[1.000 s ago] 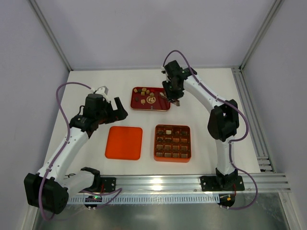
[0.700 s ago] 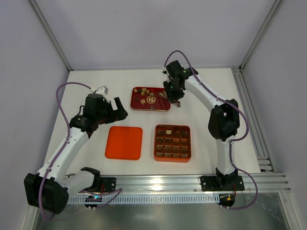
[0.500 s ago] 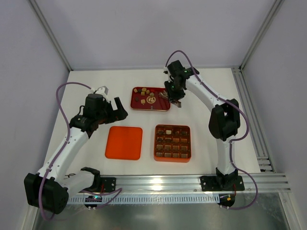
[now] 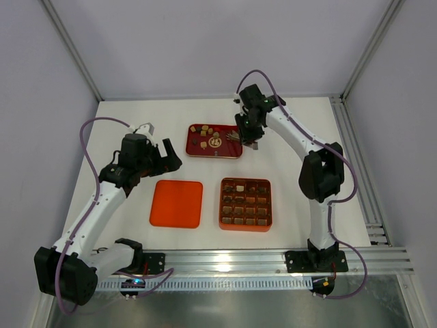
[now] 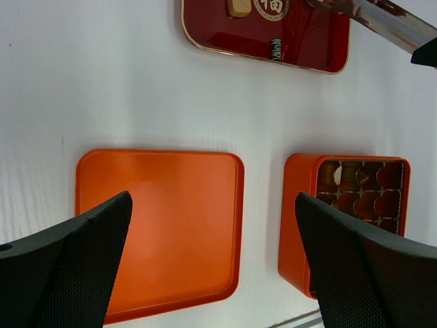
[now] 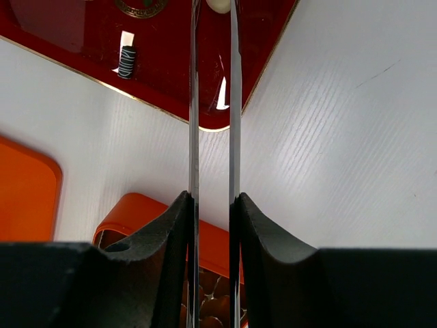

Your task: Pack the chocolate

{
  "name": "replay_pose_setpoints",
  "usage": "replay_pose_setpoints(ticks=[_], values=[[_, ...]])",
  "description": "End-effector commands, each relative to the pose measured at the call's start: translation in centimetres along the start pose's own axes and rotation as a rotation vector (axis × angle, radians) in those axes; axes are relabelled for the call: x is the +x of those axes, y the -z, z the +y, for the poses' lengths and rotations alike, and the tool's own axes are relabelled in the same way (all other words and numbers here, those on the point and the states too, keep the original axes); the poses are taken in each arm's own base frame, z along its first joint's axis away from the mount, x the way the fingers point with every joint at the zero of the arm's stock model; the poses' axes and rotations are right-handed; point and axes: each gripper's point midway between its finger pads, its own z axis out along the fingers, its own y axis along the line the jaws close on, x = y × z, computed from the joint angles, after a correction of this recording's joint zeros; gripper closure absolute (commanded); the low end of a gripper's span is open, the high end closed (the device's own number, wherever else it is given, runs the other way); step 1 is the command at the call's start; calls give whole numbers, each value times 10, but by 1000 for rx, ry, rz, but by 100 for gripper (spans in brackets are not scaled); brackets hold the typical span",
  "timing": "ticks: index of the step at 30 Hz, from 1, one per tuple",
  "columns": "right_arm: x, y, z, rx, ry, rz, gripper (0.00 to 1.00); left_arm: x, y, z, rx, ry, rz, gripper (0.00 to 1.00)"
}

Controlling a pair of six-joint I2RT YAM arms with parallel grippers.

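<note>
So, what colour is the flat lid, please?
The flat square lid is orange; see left wrist view.

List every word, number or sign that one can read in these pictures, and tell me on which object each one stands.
"福": a gold character in the round emblem on the red tray. The frame edge cuts it off in the left wrist view, so this reading is likely, not certain.
The same emblem in the top view: too small to read.
Orange box, orange lid, tweezers: no text visible.
</note>
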Motion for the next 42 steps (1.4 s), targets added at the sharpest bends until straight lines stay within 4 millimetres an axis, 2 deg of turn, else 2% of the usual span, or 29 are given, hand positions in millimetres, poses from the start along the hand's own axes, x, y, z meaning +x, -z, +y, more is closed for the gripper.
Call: replay_pose_setpoints(ticks=[1,16,22,26,31,42], values=[[-20,41,6,-25,-4,-117,66,-9,3,-5,25,-10,-36,0],[-11,53,8,-43,-17,-135,66,-9,3,-5,24,-9,-40,0],[-4,68,11,-65,-25,-158,66,-9,4,-5,25,-11,-40,0],[7,76,10,-66,-29,-157,67,-9,4,-6,29,-9,-40,0],[17,98,11,-78,-37,-194,67,-10,5,-6,30,-10,-42,0],[42,124,12,-102,-48,-219,67,-11,5,-7,32,-9,-46,1]])
